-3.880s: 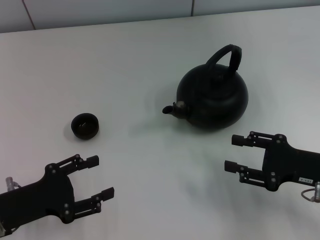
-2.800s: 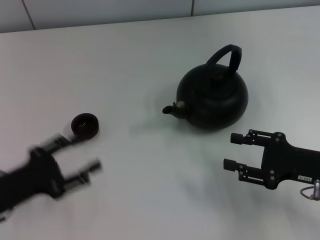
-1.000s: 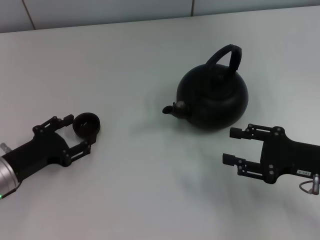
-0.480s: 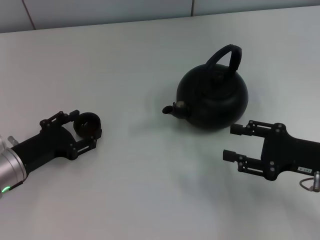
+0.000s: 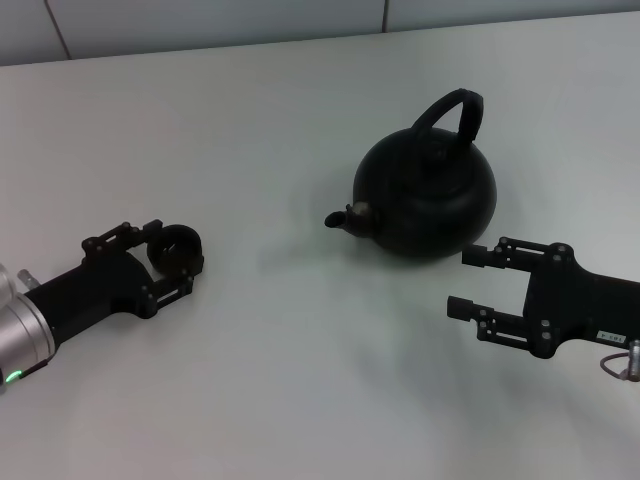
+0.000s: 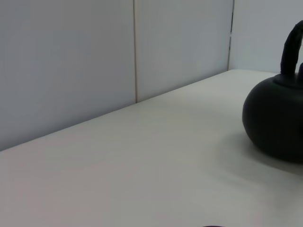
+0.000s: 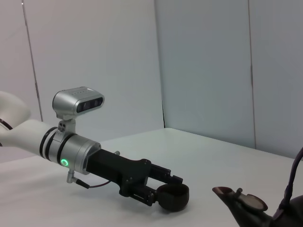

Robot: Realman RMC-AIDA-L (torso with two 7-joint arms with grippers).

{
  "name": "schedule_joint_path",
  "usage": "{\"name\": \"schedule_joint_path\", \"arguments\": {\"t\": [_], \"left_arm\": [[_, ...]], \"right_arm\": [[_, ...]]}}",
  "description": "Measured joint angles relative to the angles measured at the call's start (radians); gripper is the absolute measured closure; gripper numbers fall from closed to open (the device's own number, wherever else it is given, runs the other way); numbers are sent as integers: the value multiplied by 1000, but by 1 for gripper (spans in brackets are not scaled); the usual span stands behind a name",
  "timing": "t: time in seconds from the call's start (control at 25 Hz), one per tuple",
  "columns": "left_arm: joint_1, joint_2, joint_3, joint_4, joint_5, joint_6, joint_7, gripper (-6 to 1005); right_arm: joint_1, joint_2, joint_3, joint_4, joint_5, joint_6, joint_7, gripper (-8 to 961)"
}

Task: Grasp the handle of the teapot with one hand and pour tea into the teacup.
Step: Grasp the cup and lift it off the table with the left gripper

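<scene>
The black teapot (image 5: 425,195) stands on the white table (image 5: 280,120), its spout toward the left, its arched handle (image 5: 455,110) upright. The small dark teacup (image 5: 178,248) sits to its left. My left gripper (image 5: 168,260) has a finger on each side of the teacup, closed against it. The right wrist view shows the same: left gripper (image 7: 163,190), teacup (image 7: 174,196), spout (image 7: 236,196). My right gripper (image 5: 463,281) is open and empty, just in front of the teapot. The left wrist view shows the teapot (image 6: 277,118) and handle (image 6: 291,47). No tea is visible.
A grey panelled wall (image 5: 200,20) runs along the table's far edge. The left arm's silver wrist with a green light (image 7: 71,151) lies low over the table.
My left gripper came forward from the near left to the teacup and its fingers closed around it. The right gripper has barely shifted. The teapot has not moved.
</scene>
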Motion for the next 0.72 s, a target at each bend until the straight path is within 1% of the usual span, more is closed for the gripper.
{"name": "schedule_joint_path", "arguments": {"t": [0.56,0.72], "left_arm": [[-4,0,1,-2,0,36,0,309],[-33,-1,2,-28,0,60,0,309]], "right_arm": [[-3,0,0,0,0,0,0,323],[-3,0,0,0,0,1,0,323]]}}
